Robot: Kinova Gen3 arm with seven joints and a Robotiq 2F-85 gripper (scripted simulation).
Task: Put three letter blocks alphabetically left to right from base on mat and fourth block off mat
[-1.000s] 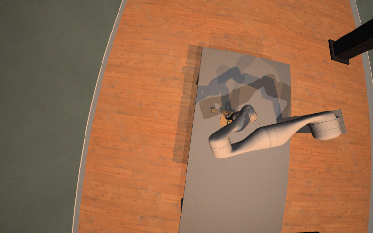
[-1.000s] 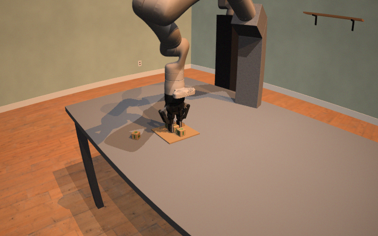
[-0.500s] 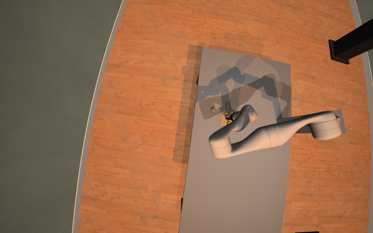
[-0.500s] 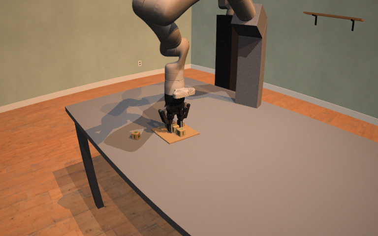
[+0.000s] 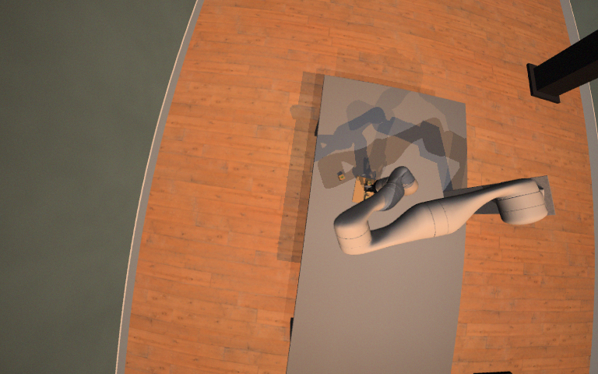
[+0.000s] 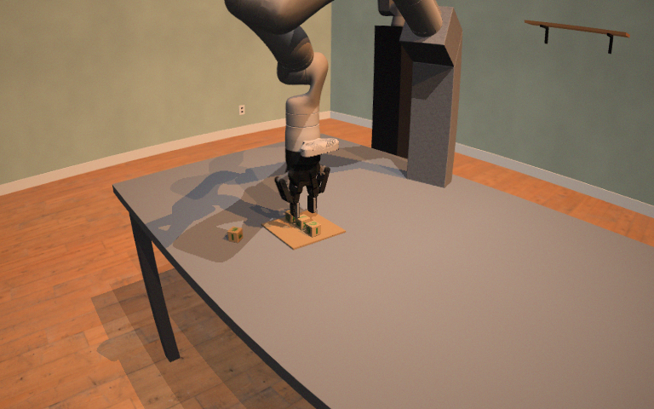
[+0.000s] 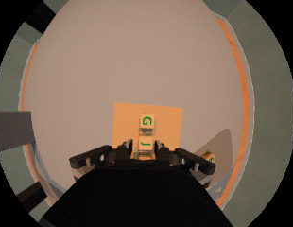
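The tan mat [image 5: 357,193] [image 6: 292,242] [image 7: 125,120] lies flat. Three blocks stand on it in a close row. The end block with a green G on top [image 6: 313,229] [image 7: 146,122] is nearest the exterior camera. The middle block [image 6: 301,221] [image 7: 146,143] shows a J, lying sideways in the wrist view. The third block [image 6: 289,217] is mostly hidden by a finger, its top letter unreadable. The fourth block [image 5: 340,176] [image 6: 234,234] [image 7: 207,157] lies off the mat. My gripper [image 6: 303,209] [image 7: 143,145] is partly open and empty, its fingertips just above the row's far part.
The grey table [image 5: 376,287] [image 6: 473,284] carries the mat and blocks. The arm's shadows fall across the mat's far side and around the fourth block. The table's edge [image 6: 188,277] runs beyond the fourth block. The robot's pedestal [image 6: 429,121] stands at the back.
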